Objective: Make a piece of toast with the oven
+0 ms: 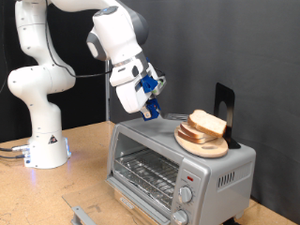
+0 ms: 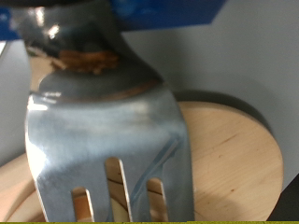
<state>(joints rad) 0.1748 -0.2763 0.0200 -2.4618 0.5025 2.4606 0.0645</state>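
Observation:
The silver oven (image 1: 216, 173) stands at the exterior view's lower right, and its wire rack (image 1: 145, 173) shows at the front. On its top lies a round wooden plate (image 1: 217, 149) with a small stack of bread slices (image 1: 206, 125). No single piece of toast lies apart from the stack. My gripper (image 1: 148, 101) hangs above the oven's top, left of the plate, shut on a metal fork (image 1: 167, 116) whose tines point towards the bread. In the wrist view the fork (image 2: 103, 131) fills the picture over the plate (image 2: 234, 159). The bread is mostly hidden there.
A black upright panel (image 1: 223, 101) stands behind the plate on the oven top. Two round knobs (image 1: 187, 195) sit at the oven's front right. The arm's white base (image 1: 42, 141) stands at the exterior view's left on the wooden table (image 1: 89, 141). A grey part (image 1: 82, 212) lies at the bottom edge.

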